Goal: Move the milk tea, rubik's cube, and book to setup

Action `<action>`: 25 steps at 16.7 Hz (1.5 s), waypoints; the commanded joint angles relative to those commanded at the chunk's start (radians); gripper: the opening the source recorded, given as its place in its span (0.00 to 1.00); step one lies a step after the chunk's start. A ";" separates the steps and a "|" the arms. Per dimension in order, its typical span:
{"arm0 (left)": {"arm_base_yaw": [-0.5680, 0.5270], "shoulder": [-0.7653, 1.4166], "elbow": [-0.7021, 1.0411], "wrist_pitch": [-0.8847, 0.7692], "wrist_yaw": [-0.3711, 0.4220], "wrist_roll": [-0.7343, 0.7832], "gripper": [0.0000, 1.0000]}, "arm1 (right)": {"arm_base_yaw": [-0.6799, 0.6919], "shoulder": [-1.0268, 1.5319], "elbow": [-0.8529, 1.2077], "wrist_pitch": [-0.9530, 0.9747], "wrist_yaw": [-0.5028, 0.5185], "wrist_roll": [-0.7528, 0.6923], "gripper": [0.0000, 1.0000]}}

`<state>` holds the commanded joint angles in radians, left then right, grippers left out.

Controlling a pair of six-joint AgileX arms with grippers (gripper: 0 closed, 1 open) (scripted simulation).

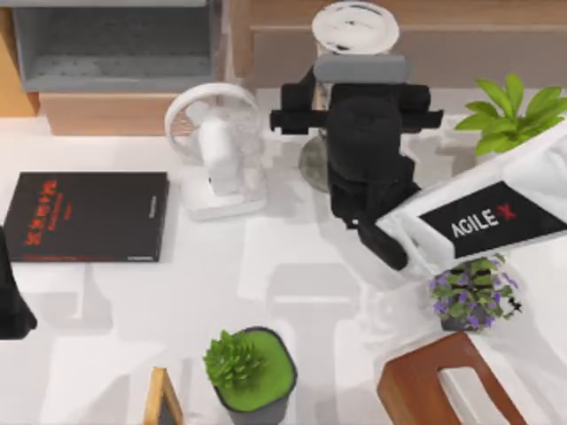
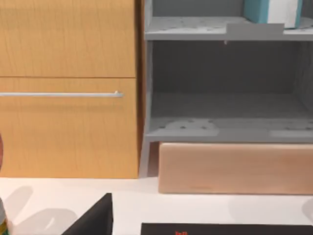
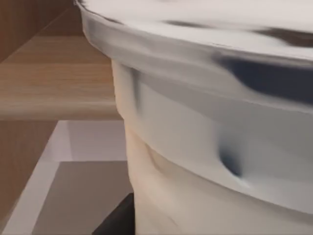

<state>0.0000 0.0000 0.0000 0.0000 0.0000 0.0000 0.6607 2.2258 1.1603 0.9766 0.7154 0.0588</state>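
The milk tea [image 1: 354, 27], a cup with a white domed lid, is at the back of the table in front of the wooden shelf, with my right gripper [image 1: 358, 62] shut on it. In the right wrist view the lid and pale beige cup wall [image 3: 195, 161] sit very close, with one dark finger [image 3: 117, 220] beside the cup. The teal book [image 2: 271, 11] stands on the upper grey shelf in the left wrist view. The rubik's cube is out of view. My left arm [image 1: 11, 305] is parked at the left edge.
A white fan [image 1: 217, 146] stands left of the right arm. A flat black book [image 1: 89, 215] lies at the left. Potted plants stand at the front [image 1: 251, 372] and right [image 1: 469, 297] [image 1: 514, 111]. A grey shelf unit [image 1: 115, 44] is at the back left, a wooden stand [image 1: 443, 385] at the front right.
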 joint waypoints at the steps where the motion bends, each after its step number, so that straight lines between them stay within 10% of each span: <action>1: 0.000 0.000 0.000 0.000 0.000 0.000 1.00 | -0.001 0.006 -0.003 0.008 0.001 0.000 0.00; 12: 0.000 0.000 0.000 0.000 0.000 0.000 1.00 | 0.002 0.084 0.003 0.088 0.003 -0.004 0.00; 25: 0.000 0.000 0.000 0.000 0.000 0.000 1.00 | 0.002 0.084 0.003 0.088 0.003 -0.004 0.98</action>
<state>0.0000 0.0000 0.0000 0.0000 0.0000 0.0000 0.6624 2.3103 1.1633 1.0651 0.7182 0.0547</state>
